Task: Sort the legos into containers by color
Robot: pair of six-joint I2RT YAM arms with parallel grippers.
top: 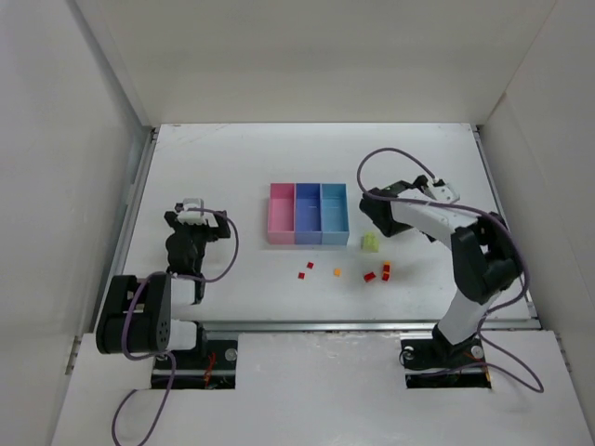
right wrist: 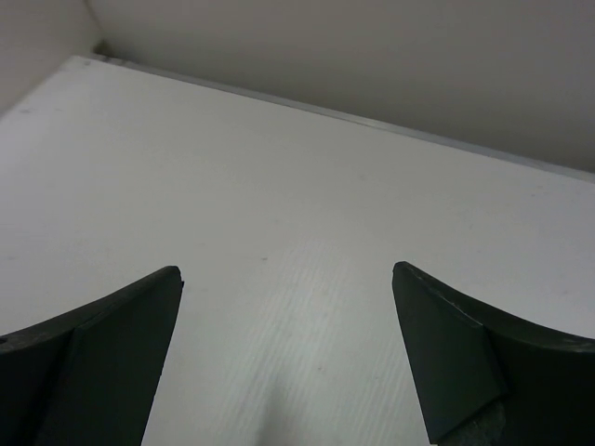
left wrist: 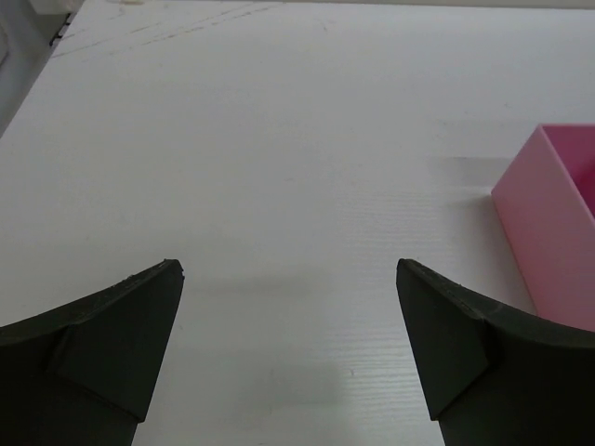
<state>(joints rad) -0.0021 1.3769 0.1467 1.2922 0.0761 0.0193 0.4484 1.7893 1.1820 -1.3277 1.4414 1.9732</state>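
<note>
When you look through the left wrist camera, you see the left pincer (left wrist: 288, 274) with its two dark fingers (left wrist: 107, 339) wide apart and nothing between them, only the white table (left wrist: 279, 139). A corner of the pink bin (left wrist: 548, 209) shows off to its right. From above, your left arm (top: 149, 311) is folded up low and close to its base, with the pincer pointing away from you toward the far wall (top: 307, 74), well apart from the bins.

The right pincer (right wrist: 286, 274) is wide apart too, and it holds nothing. From above, your right arm (top: 479, 260) rises from its base, bends at the elbow and reaches in to the left, but the pincer is turned back toward the right wall, well to the right of the light blue bin (top: 334, 237) and the yellow-green brick (top: 369, 242).

The three bins sit joined in a row in the middle of the table: pink on the left, the blue-violet bin (top: 308, 237) in the middle, light blue on the right. The legos (top: 310, 266) lie on the table on your side of the bins. Two tiny red bricks (top: 300, 275) lie to the left, one orange brick (top: 337, 271) in the middle, and a small red and orange bunch (top: 384, 270) to the right, near the yellow-green one.
</note>
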